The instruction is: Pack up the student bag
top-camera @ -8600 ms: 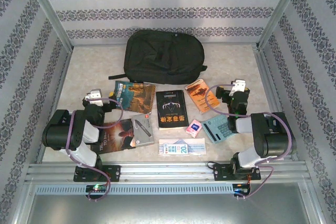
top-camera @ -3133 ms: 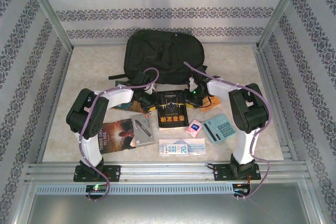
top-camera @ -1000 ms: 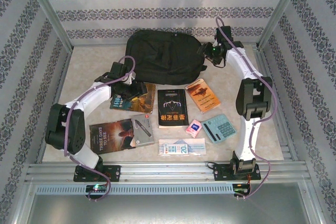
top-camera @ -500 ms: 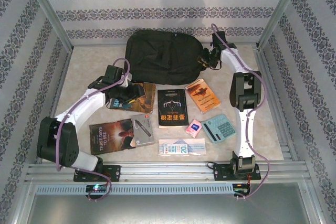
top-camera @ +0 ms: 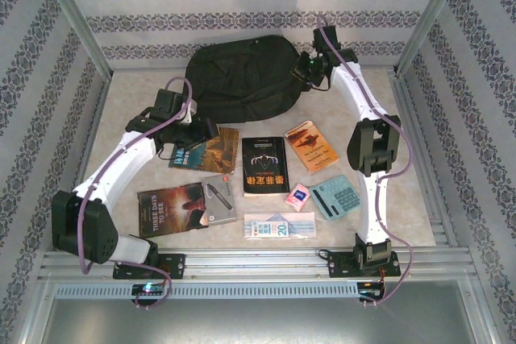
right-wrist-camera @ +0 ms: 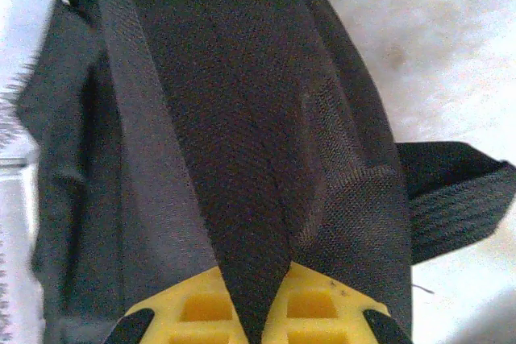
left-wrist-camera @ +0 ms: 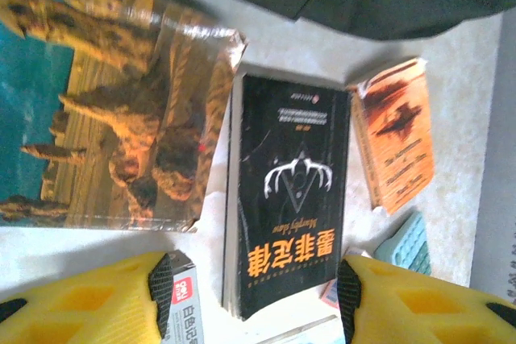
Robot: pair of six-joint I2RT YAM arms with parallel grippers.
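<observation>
The right pincer (right-wrist-camera: 250,312) is seen clamped on a fold of black webbing of the student bag (right-wrist-camera: 242,118), the fabric being pinched between its yellow fingers (right-wrist-camera: 201,308). From above, this pincer (top-camera: 305,70) is found at the bag's right end, and the bag (top-camera: 242,78) is spread leftwards from it along the far side of the table (top-camera: 137,102). The left pincer (left-wrist-camera: 254,296) is held apart, with nothing gripped. Beyond its gap a black book (left-wrist-camera: 290,207) is laid, printed with a white antler-like emblem and four orange Chinese characters. To the pincer's left a teal-and-brown picture book (left-wrist-camera: 121,110) is placed, and to its right an orange book (left-wrist-camera: 399,134). Beside its left finger a white label (left-wrist-camera: 184,304) with a red logo is glimpsed, its print too small to be read. Nearer the arm bases, "THREE DAYS TO SEE" is read on a dark book (top-camera: 173,209), and "20" on a flat packet (top-camera: 278,225).
</observation>
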